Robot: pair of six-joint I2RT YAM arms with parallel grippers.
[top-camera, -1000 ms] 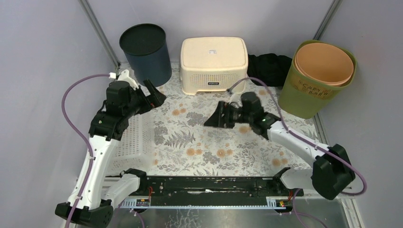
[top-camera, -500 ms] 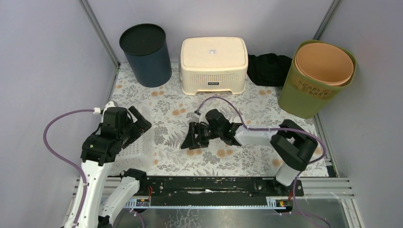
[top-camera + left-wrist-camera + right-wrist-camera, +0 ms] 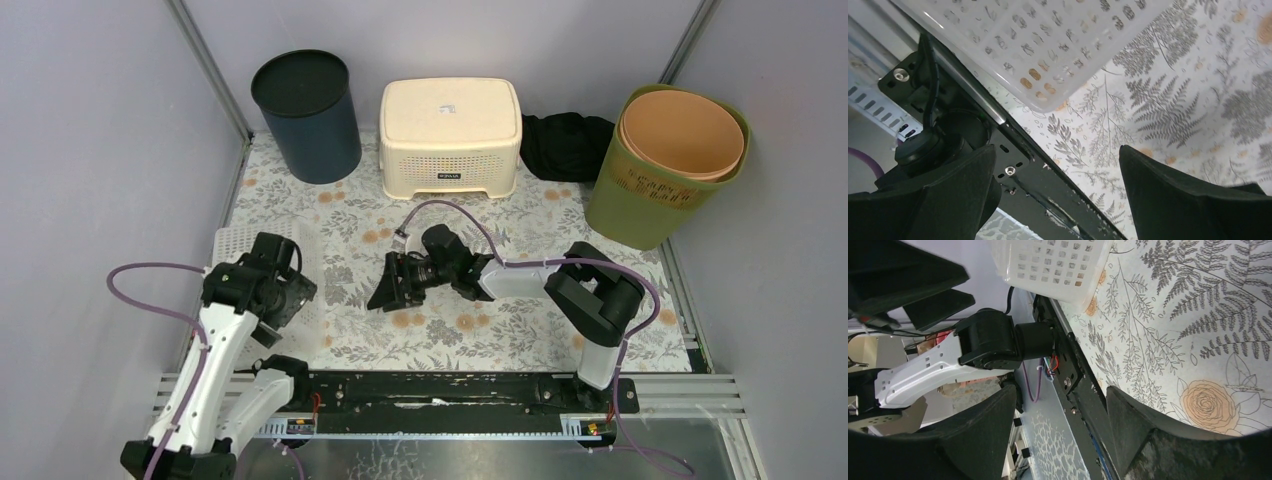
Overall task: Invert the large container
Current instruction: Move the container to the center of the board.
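**While both grippers stand empty, the cream container sits bottom-up at the back**

Where the table meets the rear wall, the single large cream container (image 3: 450, 135) stands with its closed base upward and its rim on the floral mat (image 3: 480, 340), well apart from both sets of jaws. A small sticker (image 3: 447, 108) lies on its upturned base and a dark label (image 3: 450, 178) sits low on its near wall. The writing on both is too small to read.

Beside it, on the left, stands one dark blue round bin (image 3: 305, 115). On its right lies one black cloth (image 3: 565, 145), and beyond that one olive-green bin (image 3: 640, 205) with faint, unreadable print on its side. One peach bin (image 3: 680, 135) is nested inside the green one.

The right gripper (image 3: 385, 290) hovers low over the middle of the mat, its jaws parted with nothing between them. Its wrist camera shows one white perforated basket (image 3: 1058, 265) ahead of the fingertips.

The left gripper (image 3: 1058, 200) has its jaws spread wide and grasps nothing. A corner of that same basket lies just beyond its fingertips, and the black base rail (image 3: 1013, 145) crosses under them.
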